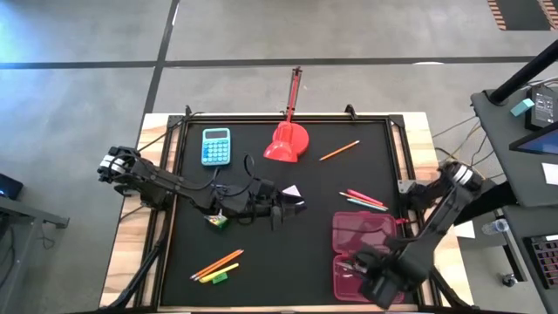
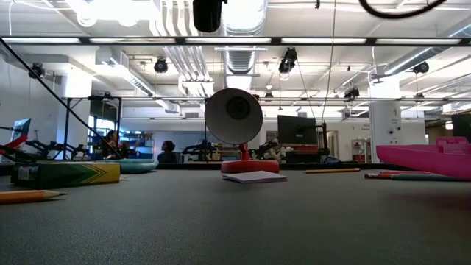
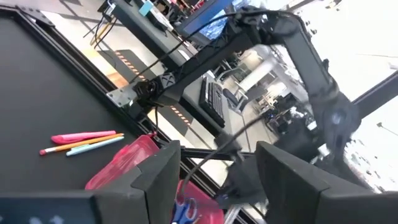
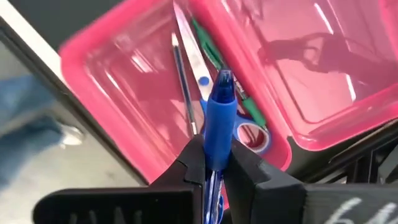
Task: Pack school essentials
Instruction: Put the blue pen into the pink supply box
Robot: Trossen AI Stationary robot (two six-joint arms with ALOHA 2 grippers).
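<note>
Pinched between the right gripper's (image 4: 214, 165) pressed-together fingers, a blue plastic pen (image 4: 219, 118) hangs over the open pink translucent plastic case (image 4: 112, 81). Only the right wrist view shows this grip, and that blue-handled scissors (image 4: 202, 84) and a green pen (image 4: 239, 99) already lie inside the case. From above, the black desk (image 1: 288, 253) carries the case at its right front corner, with a light-blue calculator (image 1: 216, 146), a red domed lamp-like object (image 1: 288, 142), one orange pencil (image 1: 339, 150) and a cluster of pink pens and pencils (image 1: 364, 200) beside the case. More pencils (image 1: 216, 264) lie at front left. At desk centre the left gripper (image 1: 277, 209) hovers with fingers spread, next to a pale pink note pad (image 1: 291, 190). A yellow-green crayon box (image 2: 66, 173) shows clearly only in the low view; its printing is unreadable.
</note>
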